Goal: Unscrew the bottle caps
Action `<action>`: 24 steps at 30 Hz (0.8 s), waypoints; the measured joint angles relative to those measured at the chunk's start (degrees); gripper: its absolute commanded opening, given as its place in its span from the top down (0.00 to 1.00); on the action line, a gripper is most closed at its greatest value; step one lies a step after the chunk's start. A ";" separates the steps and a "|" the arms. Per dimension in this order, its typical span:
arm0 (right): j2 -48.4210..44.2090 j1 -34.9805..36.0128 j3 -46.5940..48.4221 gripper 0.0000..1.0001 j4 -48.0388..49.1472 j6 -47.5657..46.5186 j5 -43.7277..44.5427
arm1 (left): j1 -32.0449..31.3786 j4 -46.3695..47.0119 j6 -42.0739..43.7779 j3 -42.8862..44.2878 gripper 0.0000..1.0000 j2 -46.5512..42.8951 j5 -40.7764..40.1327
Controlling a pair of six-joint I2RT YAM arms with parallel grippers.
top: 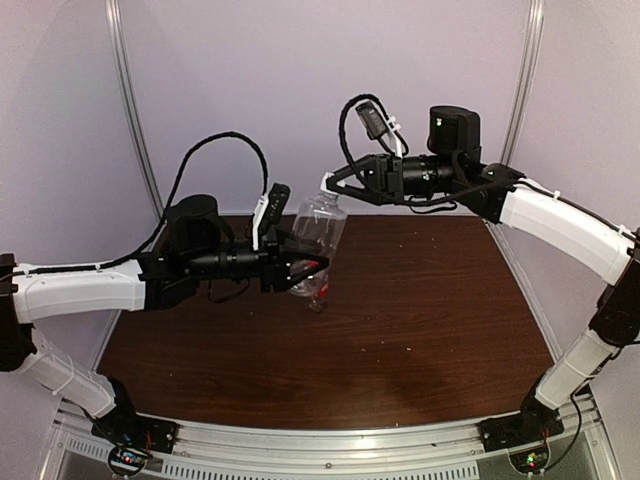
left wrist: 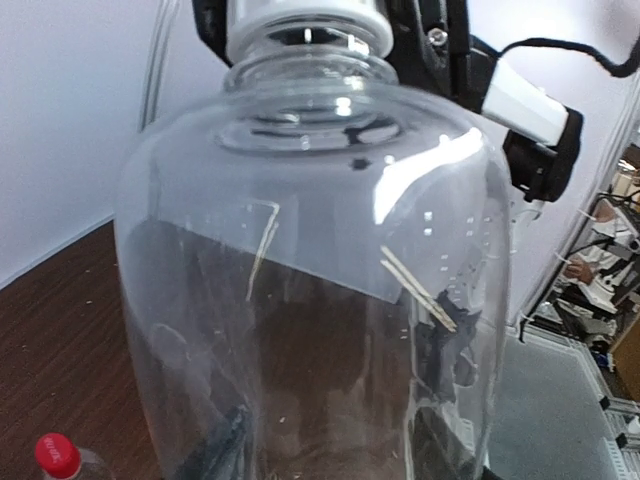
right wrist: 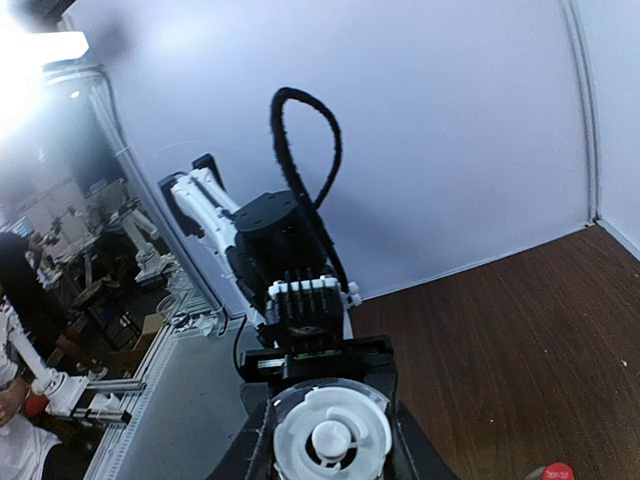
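Top view: left gripper (top: 297,268) is clamped on the lower body of the big bottle (top: 320,225), which is held off the table (top: 430,320) with its neck tilted up. Right gripper (top: 330,186) is closed on the white cap (top: 325,181). Likely risk: the smooth, thin wall turns inside the left jaws instead of the cap turning on the thread. The small bottle (top: 319,296) sits on the table directly below, mostly hidden, so a dropped big bottle would probably knock it. The table is dark brown wood grain, the walls (top: 250,80) are pale, and a metal rail (top: 330,445) runs along the near edge. Left wrist: the big bottle fills the frame with the cap at the top edge, and dark fingers show through the plastic low down. A harder squeeze could buckle the wall. The red cap (left wrist: 57,455) is on its bottle at lower left, not yet loosened. Specks lie on the wood. Right wrist: the cap is seen end-on between the jaws and looks roughly centred. If the wrist axis is off the neck axis, I expect the pads to skid round the rim. A bright, blurred bay with other rigs lies beyond the left side.
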 measured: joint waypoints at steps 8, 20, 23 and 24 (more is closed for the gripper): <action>1.84 -0.35 0.00 0.67 9.22 -2.51 -18.80 | -0.07 8.90 -6.82 -2.16 0.54 0.02 14.19; 0.37 -0.79 0.20 0.17 2.21 -4.33 -12.26 | -0.31 10.64 -6.23 -2.19 0.54 0.20 12.74; -0.76 -0.81 0.20 0.08 -0.61 -4.33 -8.22 | -0.52 9.18 -4.59 -1.86 0.54 0.17 10.21; -1.20 -0.81 0.20 0.06 -1.44 -4.28 -7.10 | -0.57 8.76 -4.13 -1.79 0.54 0.17 9.57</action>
